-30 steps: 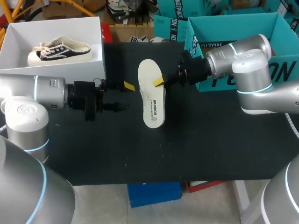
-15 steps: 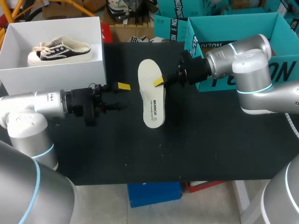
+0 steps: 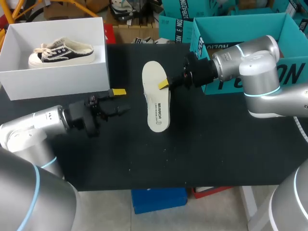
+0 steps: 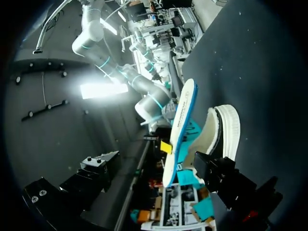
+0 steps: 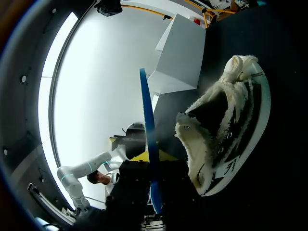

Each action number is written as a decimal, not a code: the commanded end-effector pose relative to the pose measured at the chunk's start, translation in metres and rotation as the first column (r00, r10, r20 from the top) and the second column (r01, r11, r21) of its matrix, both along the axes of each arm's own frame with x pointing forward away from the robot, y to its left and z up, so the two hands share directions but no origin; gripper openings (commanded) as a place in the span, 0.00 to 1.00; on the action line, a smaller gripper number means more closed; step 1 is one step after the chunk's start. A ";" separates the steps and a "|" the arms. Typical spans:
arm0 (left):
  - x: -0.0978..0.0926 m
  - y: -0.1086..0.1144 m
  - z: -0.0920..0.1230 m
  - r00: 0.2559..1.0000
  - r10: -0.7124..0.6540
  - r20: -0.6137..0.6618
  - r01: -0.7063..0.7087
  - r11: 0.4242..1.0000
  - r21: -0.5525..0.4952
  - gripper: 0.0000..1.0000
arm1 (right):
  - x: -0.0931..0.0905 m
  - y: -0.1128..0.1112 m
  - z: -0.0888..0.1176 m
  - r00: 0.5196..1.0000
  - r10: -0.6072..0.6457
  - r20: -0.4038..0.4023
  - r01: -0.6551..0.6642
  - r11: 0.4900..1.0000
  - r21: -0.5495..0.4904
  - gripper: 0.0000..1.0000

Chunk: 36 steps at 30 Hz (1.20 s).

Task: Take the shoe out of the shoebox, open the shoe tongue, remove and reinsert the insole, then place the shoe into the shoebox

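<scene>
Left gripper (image 3: 120,101): fingers spread, empty, held level beside the insole (image 3: 155,72), apart from it. Right gripper (image 3: 163,85): fingers clamped on the insole's opposite edge.

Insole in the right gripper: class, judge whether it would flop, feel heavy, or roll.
Probably fairly stiff: pinched at one edge by the right gripper, the insole runs nearly straight, without sag, in both wrist views. Likely light, since it looks thin edge-on. It is flat, so it should not roll.
</scene>
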<state>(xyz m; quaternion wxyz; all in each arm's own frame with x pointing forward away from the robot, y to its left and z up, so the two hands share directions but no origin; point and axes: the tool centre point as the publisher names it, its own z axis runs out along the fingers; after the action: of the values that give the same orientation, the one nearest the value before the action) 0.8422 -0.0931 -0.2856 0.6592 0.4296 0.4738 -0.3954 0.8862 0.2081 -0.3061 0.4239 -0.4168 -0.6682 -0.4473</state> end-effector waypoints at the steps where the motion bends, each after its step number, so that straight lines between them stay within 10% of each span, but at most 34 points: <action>1: 0.002 -0.004 -0.003 1.000 0.028 0.000 -0.028 1.000 -0.002 1.00 | 0.001 0.001 0.000 1.000 0.001 -0.002 -0.001 1.000 -0.001 0.00; 36: 0.045 -0.061 -0.002 0.999 0.047 0.004 -0.047 0.994 -0.096 1.00 | 0.001 0.001 0.000 1.000 0.001 -0.002 -0.001 1.000 -0.001 0.00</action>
<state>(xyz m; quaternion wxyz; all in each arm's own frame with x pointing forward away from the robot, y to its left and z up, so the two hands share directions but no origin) 0.8854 -0.1486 -0.2878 0.6889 0.3876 0.4608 -0.4035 0.8862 0.2081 -0.3061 0.4239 -0.4168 -0.6682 -0.4473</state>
